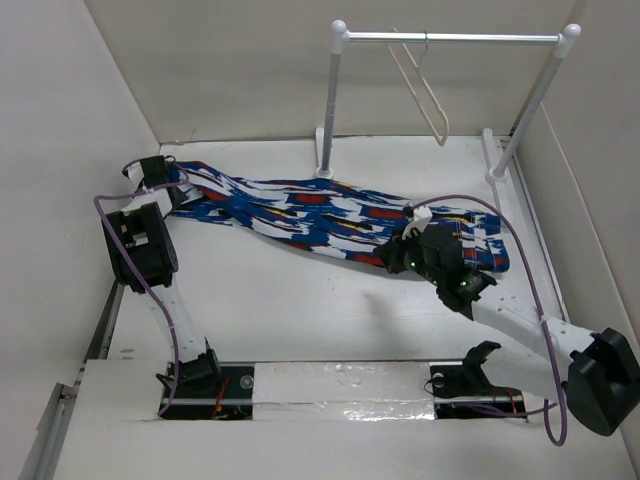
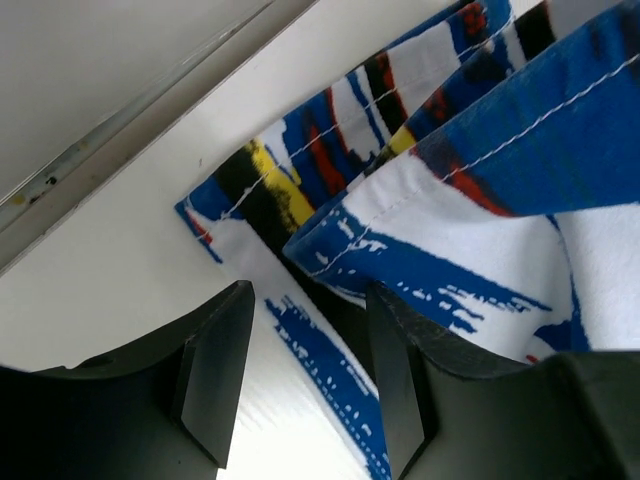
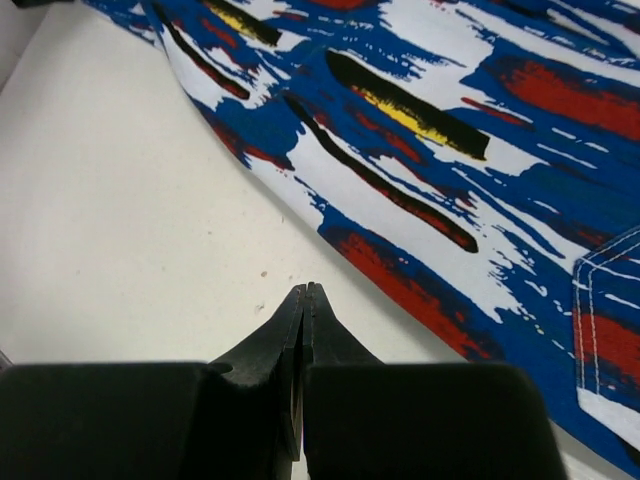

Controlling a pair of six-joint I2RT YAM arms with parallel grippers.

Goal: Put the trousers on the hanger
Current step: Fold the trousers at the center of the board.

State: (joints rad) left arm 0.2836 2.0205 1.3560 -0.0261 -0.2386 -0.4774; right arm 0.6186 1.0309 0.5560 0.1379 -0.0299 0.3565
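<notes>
The blue patterned trousers (image 1: 310, 215) lie flat across the table from far left to right. The cream hanger (image 1: 425, 95) hangs from the rail at the back. My left gripper (image 1: 176, 190) is at the trousers' left end. In the left wrist view it (image 2: 305, 370) is open, and the hem (image 2: 400, 200) reaches between its fingers (image 2: 215, 370). My right gripper (image 1: 398, 262) is at the trousers' near edge. In the right wrist view it (image 3: 305, 292) is shut and empty over bare table, just beside the fabric (image 3: 430, 150).
A tall white two-post rail stand (image 1: 335, 100) stands at the back, with its right post (image 1: 530, 110) near the right wall. White walls enclose the table on the left, back and right. Purple cables (image 1: 150, 290) trail along both arms.
</notes>
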